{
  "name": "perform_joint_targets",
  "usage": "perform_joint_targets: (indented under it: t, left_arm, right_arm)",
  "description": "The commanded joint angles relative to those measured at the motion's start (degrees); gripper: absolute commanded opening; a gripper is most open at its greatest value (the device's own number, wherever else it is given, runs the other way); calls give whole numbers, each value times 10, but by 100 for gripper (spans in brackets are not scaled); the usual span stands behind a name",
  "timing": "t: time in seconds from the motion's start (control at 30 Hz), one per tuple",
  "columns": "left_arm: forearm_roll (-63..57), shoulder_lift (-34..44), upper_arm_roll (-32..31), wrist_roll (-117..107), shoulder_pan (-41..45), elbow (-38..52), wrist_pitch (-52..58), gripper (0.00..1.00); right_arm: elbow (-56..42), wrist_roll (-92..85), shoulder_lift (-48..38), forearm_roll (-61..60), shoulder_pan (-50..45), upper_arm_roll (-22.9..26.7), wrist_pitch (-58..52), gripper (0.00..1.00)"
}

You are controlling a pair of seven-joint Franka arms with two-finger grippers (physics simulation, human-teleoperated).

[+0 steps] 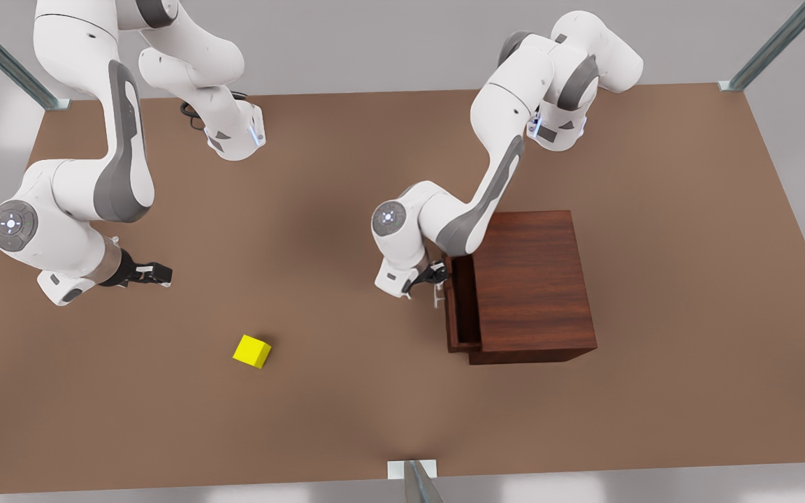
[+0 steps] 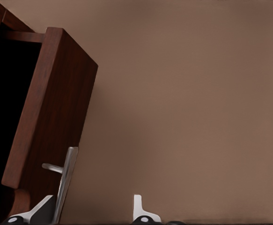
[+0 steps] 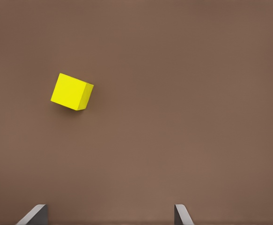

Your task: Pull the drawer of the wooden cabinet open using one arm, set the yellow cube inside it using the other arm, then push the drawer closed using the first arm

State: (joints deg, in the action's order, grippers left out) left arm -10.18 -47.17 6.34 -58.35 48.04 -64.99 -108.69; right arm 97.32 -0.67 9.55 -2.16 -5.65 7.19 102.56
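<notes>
The wooden cabinet stands on the front view's right of the table. Its drawer is pulled partly out toward the middle, dark interior showing. In the left wrist view the drawer front carries the silver bar handle. My left gripper is at that handle, open, with the bar between its fingers, close against one finger. The yellow cube lies on the table, front-left. My right gripper hovers open, behind and to the left of the cube, holding nothing.
The brown table stretches wide between cube and cabinet. Both arm bases stand at the far edge. Metal frame posts mark the table's corners and front edge.
</notes>
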Motion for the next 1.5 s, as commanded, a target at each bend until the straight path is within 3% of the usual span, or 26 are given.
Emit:
perform_joint_targets:
  t: [0.0,0.63,0.7,0.77,0.8,0.83,0.87,0.9,0.93,1.03,1.13,1.2,1.23,1.3,1.47]
  left_arm:
    - [22,1,-3,-18,1,1,-26,100]
    - [24,0,-41,-84,5,11,-62,100]
    - [66,62,-41,2,-13,129,202,100]
    - [64,155,-40,14,-18,128,307,100]
    - [67,183,-40,45,-57,127,340,100]
    - [76,203,-38,254,-155,123,400,100]
    - [158,211,-36,396,-266,92,393,100]
    - [198,243,-36,502,-350,3,313,100]
    - [189,334,-34,505,-352,-169,159,100]
    - [188,349,-22,533,-361,-179,164,100]
    - [182,344,-16,564,-367,-180,173,100]
    - [186,271,-15,608,-370,-66,284,100]
    - [187,267,-15,610,-372,-66,285,100]
    - [185,350,-17,615,-369,-204,165,100]
    - [189,347,-18,622,-368,-201,167,100]
  right_arm:
    - [0,1,-1,0,1,0,0,100]
    - [-1,1,1,0,-1,0,0,100]
    - [-1,1,1,0,-1,0,0,100]
    - [-3,8,6,1,-1,-1,0,100]
    - [-31,45,27,0,-2,-1,-7,100]
    - [-46,98,41,0,-20,-1,-10,100]
    - [-47,128,44,0,-21,-1,-10,100]
    - [-47,151,49,1,-22,-1,-10,100]
    - [-47,162,49,0,-22,-1,-10,100]
    - [-49,218,57,0,-25,-1,-7,100]
    - [-114,335,140,-1,-67,-1,0,100]
    - [-163,359,195,-3,-69,-11,11,100]
    - [-163,359,206,-2,-69,-15,25,100]
    - [-164,383,247,-2,-89,-16,77,100]
    - [-164,424,293,-94,-104,-2,129,100]
